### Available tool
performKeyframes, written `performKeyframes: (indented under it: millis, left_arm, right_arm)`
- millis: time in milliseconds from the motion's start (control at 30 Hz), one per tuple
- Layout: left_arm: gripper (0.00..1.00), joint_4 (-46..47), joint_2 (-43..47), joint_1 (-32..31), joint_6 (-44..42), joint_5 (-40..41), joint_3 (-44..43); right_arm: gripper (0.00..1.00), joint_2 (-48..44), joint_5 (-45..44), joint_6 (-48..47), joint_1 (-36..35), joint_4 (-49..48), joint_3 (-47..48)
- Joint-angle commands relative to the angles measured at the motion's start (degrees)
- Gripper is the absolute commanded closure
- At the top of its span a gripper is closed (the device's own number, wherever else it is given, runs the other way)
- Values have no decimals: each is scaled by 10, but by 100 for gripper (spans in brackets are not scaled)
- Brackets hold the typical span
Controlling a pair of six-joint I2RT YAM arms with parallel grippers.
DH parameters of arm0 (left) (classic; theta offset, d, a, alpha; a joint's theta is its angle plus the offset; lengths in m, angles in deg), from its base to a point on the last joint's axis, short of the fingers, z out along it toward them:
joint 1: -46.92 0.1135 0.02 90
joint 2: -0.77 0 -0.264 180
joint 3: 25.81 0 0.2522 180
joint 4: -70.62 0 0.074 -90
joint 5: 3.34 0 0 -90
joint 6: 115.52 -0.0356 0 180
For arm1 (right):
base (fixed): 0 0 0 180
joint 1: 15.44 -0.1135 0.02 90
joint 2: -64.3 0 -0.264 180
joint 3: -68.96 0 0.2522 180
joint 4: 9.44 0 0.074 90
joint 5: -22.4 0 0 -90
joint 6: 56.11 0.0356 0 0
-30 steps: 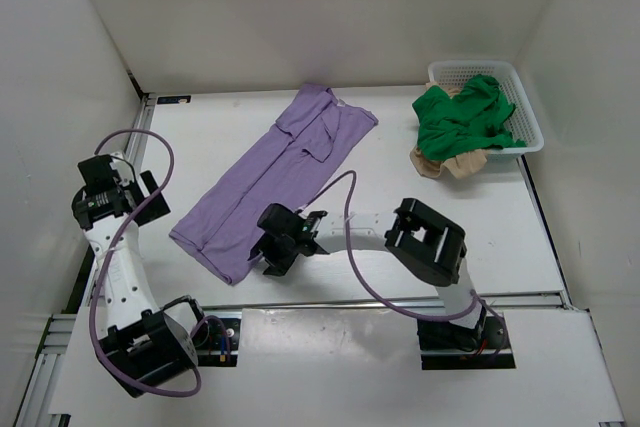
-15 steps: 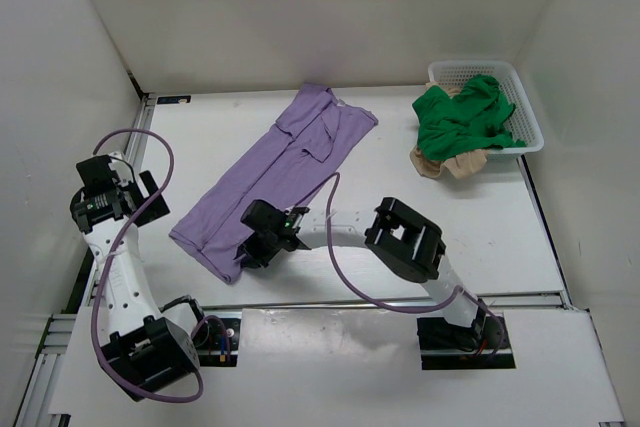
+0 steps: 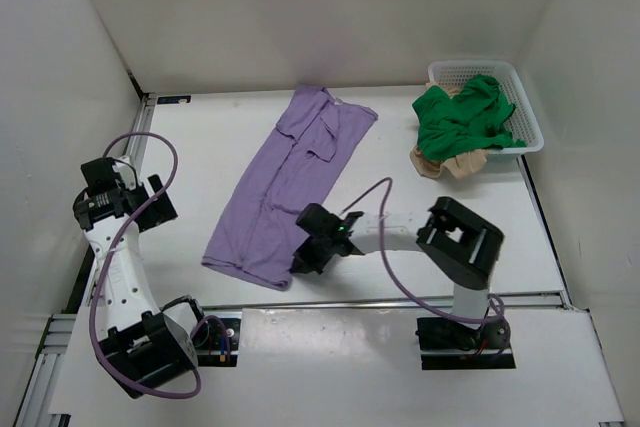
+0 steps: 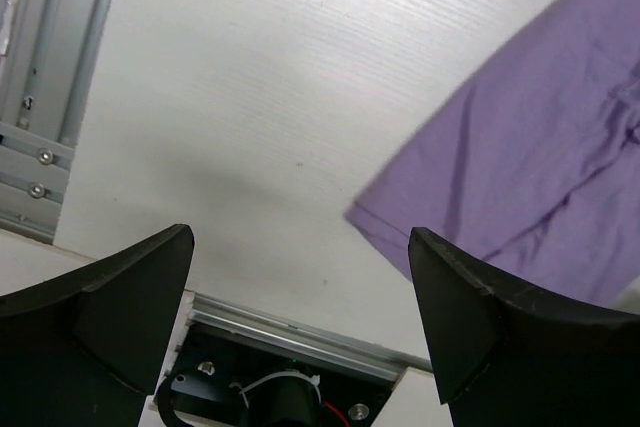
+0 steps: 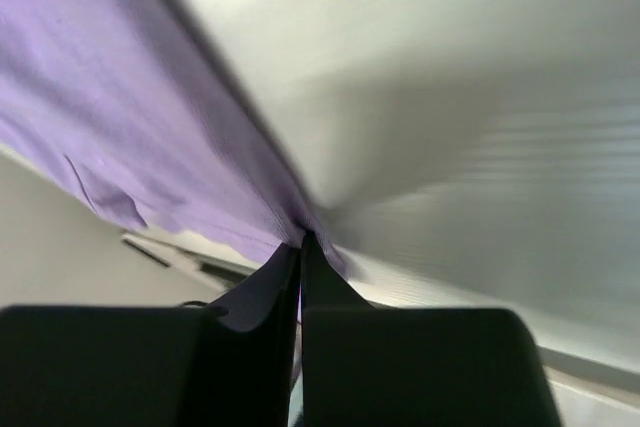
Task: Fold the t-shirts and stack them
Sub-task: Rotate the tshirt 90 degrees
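Now gripping the near hem of the purple shirt (image 3: 290, 172), spread lengthwise down the middle of the desk (image 3: 200, 137), with the right pincer (image 5: 302, 242) closed on the cloth. Holding the left pincer (image 4: 300, 237) wide open and empty above the desk's left side. Leaving the green shirt (image 3: 460, 117) and beige shirt (image 3: 450, 165) heaped at the basket (image 3: 480, 65), far right.

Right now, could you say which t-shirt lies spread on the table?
The lavender t-shirt; the green t-shirt and beige t-shirt are bunched at the white basket.
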Motion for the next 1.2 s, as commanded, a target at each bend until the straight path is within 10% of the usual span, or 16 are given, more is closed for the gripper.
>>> performKeyframes:
  millis: [0, 500, 667, 867, 1167]
  left_arm:
    - [0, -9, -3, -10, -2, -9, 6]
    - [0, -57, -61, -142, -2, 38, -184]
    - [0, -2, -72, -148, -2, 48, -314]
    - [0, -26, -58, -172, -2, -195, -292]
    - [3, 47, -76, -620, -2, -28, 47]
  right_arm:
    - [100, -67, -31, -92, 30, 66, -88]
    - [100, -230, 62, -407, 172, 61, -283]
    - [86, -251, 89, -513, 193, 81, -263]
    - [61, -288, 105, -529, 181, 81, -277]
    - [52, -361, 53, -498, 132, 86, -282]
